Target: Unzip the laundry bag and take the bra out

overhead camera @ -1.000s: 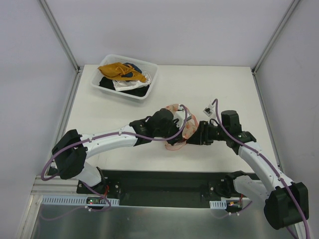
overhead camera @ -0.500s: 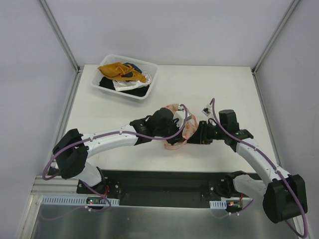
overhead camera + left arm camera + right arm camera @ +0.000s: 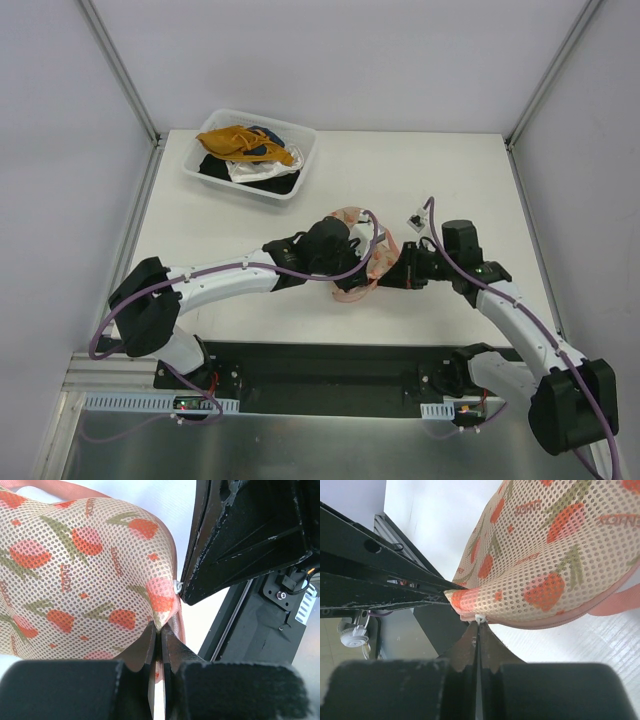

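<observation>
The laundry bag (image 3: 378, 258) is a pale pink mesh pouch with orange-red prints, held between both arms at the table's middle. My left gripper (image 3: 362, 250) is shut on a fold of its mesh (image 3: 159, 626); the bag (image 3: 75, 570) fills the left wrist view. My right gripper (image 3: 396, 270) is shut on the small white zipper pull (image 3: 480, 618) at the bag's pink zipper rim (image 3: 545, 622). The bag (image 3: 545, 555) looks closed. The bra is hidden; no dark red fabric shows.
A clear plastic bin (image 3: 252, 152) with a mustard-yellow garment and white and black clothes stands at the back left. A small white connector sits on the right arm's cable behind the right gripper. The right gripper's black body (image 3: 250, 535) sits close beside the left fingers.
The right arm drew in slightly toward the bag and shifted back a little. The left arm and the bag barely moved.
</observation>
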`<state>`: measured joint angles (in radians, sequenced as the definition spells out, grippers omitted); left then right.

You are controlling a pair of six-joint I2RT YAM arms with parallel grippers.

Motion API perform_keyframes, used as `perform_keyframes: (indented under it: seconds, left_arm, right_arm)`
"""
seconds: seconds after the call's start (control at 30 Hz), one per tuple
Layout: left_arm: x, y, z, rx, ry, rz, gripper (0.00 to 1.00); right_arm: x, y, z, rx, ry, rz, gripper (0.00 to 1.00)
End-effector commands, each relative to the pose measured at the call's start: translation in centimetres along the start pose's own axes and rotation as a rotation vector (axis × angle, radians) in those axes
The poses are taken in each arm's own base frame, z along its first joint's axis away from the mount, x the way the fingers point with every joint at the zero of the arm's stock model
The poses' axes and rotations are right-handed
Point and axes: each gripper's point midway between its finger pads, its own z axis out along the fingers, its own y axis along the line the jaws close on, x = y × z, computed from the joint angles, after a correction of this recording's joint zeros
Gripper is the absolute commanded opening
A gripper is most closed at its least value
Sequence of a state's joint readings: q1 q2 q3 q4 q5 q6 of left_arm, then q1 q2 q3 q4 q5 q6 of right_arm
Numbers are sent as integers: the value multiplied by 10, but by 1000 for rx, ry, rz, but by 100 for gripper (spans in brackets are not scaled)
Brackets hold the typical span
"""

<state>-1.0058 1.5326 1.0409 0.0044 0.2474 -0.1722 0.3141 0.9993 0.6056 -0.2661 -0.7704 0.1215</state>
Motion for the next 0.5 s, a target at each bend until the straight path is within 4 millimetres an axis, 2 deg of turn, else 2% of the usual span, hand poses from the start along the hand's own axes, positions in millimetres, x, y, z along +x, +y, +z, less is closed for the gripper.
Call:
perform_keyframes:
  seconds: [0.0, 0.23, 0.47]
  left_arm:
    - [-29, -7, -4, 37, -78, 7, 0]
    - [-29, -6, -7, 32, -84, 18, 0]
    - [-23, -1, -22, 17, -92, 27, 0]
  right_arm:
    - [-16, 12, -6, -13, -56, -57, 1]
    - [-19, 4, -12, 66, -79, -61, 1]
    - [-29, -15, -34, 208, -120, -74, 1]
